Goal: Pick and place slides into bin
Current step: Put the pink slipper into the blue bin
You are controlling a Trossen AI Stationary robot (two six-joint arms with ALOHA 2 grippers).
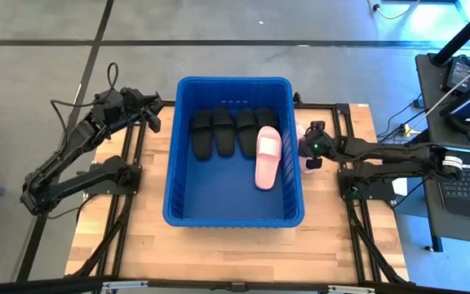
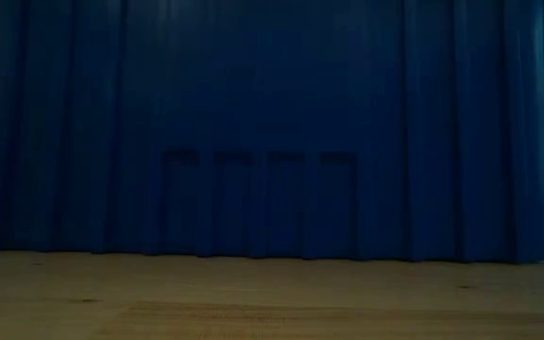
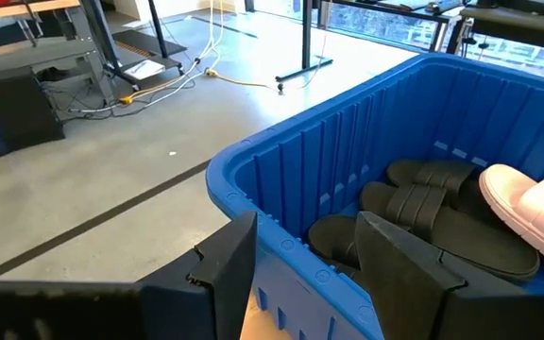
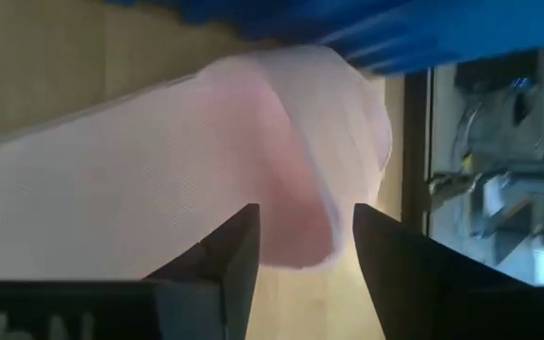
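**A:** Right claw [image 4: 302,247] first: your two fingers straddle the edge of the last pink slide [image 4: 206,161], which lies on the tabletop [image 1: 219,249] just outside the bin [image 1: 233,219], against its right wall. I'd say they aren't clamped on it yet.

**B:** How will it handle?

**A:** Probably light, soft foam that flexes under squeeze. You'd best pinch the wide strap or a side edge.

**B:** And the rest?

**A:** Inside the bin lie four black slides [image 1: 233,131] and one pink slide [image 1: 266,157]. Your left claw [image 1: 155,119] waits by the bin's far-left corner, fingers spread, empty. Beyond the bin: bare wood, then concrete floor [image 3: 111,161], cables and stands.
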